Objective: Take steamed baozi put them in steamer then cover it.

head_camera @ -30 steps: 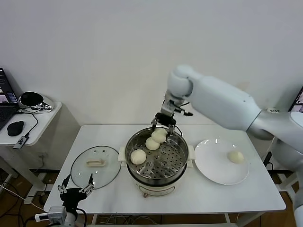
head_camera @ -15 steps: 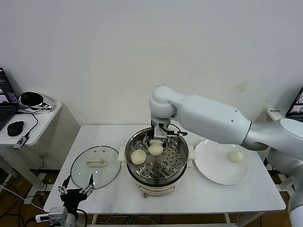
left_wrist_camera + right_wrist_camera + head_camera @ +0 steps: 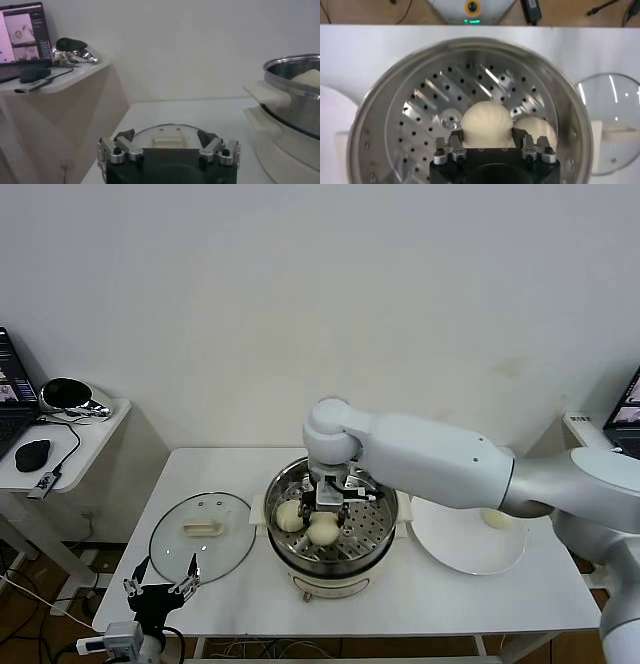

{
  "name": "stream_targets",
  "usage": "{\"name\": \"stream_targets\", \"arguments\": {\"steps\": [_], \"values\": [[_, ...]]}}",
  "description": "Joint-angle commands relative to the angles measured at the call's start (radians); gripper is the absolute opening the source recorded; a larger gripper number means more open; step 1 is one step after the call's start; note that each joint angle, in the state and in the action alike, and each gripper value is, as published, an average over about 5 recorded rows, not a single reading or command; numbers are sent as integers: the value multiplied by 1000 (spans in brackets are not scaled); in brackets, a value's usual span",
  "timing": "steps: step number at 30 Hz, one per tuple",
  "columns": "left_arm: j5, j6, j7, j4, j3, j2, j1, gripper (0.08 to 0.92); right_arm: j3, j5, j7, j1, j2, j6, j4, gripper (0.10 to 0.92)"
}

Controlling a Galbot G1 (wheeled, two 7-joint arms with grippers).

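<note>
White table [image 3: 500, 599], baozi [image 3: 487, 124] between right gripper [image 3: 493, 141] fingers [image 3: 454, 142], over steamer [image 3: 390, 100]

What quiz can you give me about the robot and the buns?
1. True or false: the cover is on the steamer.
2. What is the right gripper holding? A) a baozi B) the plate C) the cover
3. Where is the last baozi that is not yet in the steamer?

Key:
1. False. It lies on the table beside the steamer.
2. A. It grips the held baozi low inside the steamer.
3. On the white plate.
</note>
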Motion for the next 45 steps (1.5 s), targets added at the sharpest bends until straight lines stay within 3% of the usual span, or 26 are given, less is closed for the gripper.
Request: {"name": "stream_targets", "arguments": {"steps": [1, 19, 28, 37, 45], "values": [[1, 2, 1, 5, 3, 0, -3, 823, -14, 58, -4, -13, -9, -21, 27, 598], [5, 2, 1, 7, 8, -5, -2, 823, -21, 72, 4, -13, -56, -44, 93, 608], [7, 8, 6, 3, 7, -1, -5, 823, 4, 81, 85, 35, -115, -120, 131, 799], [9, 12, 14, 4, 21, 13, -7, 823, 50, 278, 238, 134, -338, -350, 144, 823], [5, 30, 27, -27, 32, 27, 3, 823, 75, 404, 273, 143, -528, -702, 92, 823]]}}
